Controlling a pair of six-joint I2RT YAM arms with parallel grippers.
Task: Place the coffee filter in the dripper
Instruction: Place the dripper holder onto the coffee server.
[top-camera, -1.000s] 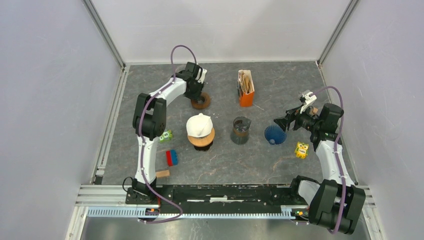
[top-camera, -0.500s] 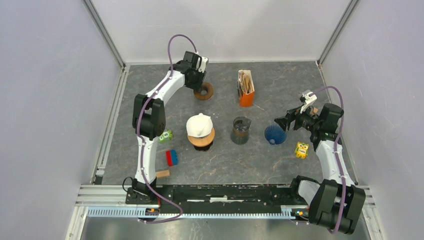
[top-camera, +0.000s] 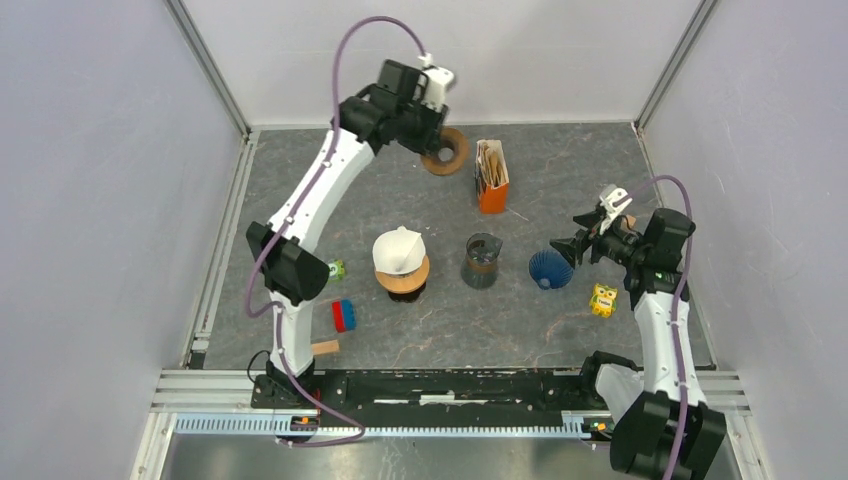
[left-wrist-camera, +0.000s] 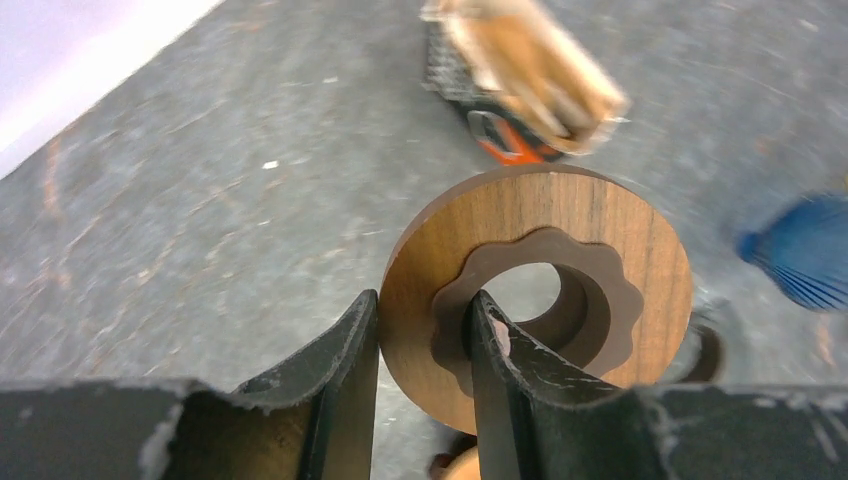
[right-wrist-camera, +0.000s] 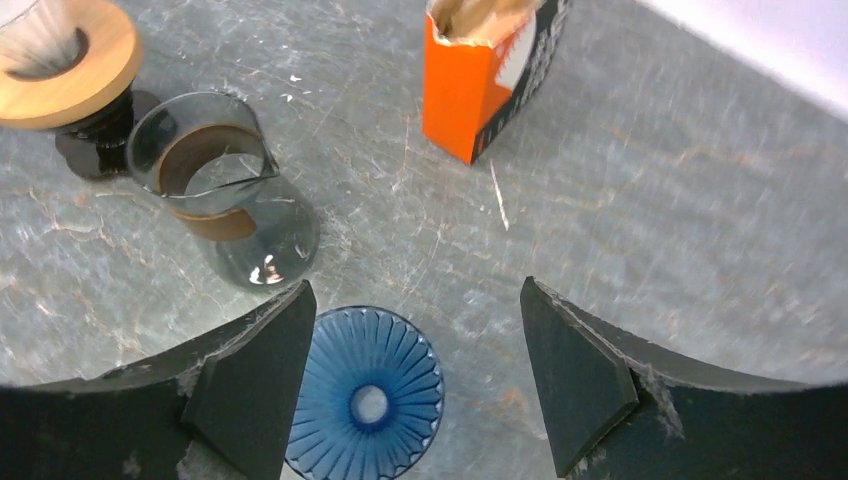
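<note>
**Wooden ring aloft, filters in their box**

My left gripper (left-wrist-camera: 420, 322) pinches the wooden ring (left-wrist-camera: 600, 240) by its rim, in the air near the orange box (top-camera: 492, 192) holding the coffee filters (left-wrist-camera: 520, 55). My right gripper (right-wrist-camera: 415, 300) hangs spread wide above the blue dripper (right-wrist-camera: 366, 392), near the glass carafe (right-wrist-camera: 235, 205).

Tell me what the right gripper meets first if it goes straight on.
Probably nothing close: the blue dripper is below the open right gripper; depth is unclear.

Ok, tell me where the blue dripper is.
Top view, right side: the blue dripper sits between the glass carafe and the right arm's open fingers.
</note>
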